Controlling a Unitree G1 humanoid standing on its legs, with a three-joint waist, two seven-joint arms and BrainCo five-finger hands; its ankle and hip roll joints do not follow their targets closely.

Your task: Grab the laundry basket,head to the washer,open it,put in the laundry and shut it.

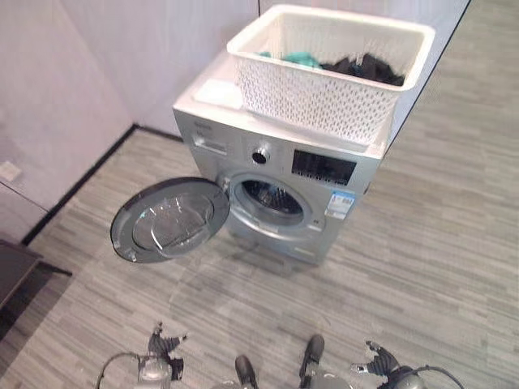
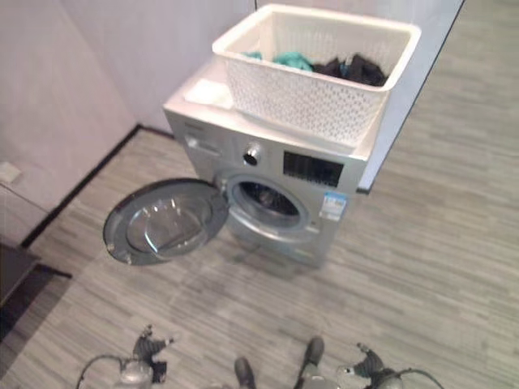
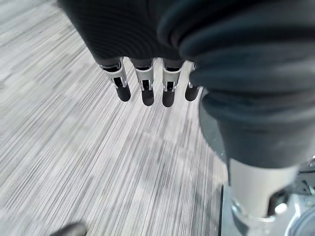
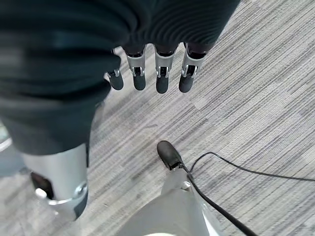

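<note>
Washer (image 1: 284, 174): silver front-loader against the wall, drum mouth exposed. Risk: loading needs a low reach into the drum; a garment draped over the lip would probably block the seal.

Laundry basket (image 1: 324, 89): white perforated plastic, resting on the washer's top, just behind its front edge. Risk: a careless pull on the clothes could drag it off the front.

Door (image 1: 169, 220): round, glass-centred, swung fully open to the robot's left, low over the floor. Risk: it stands near the approach path; a step or arm swing could knock it.

Laundry (image 1: 361, 66): dark and teal garments heaped in the basket, none loaded yet. Risk: loose cloth may slip from a partial grasp and fall to the floor.

Left hand (image 3: 147, 83): hanging over the floor, fingers straight, holding nothing.

Right hand (image 4: 147, 73): likewise lowered, fingers straight, empty
</note>
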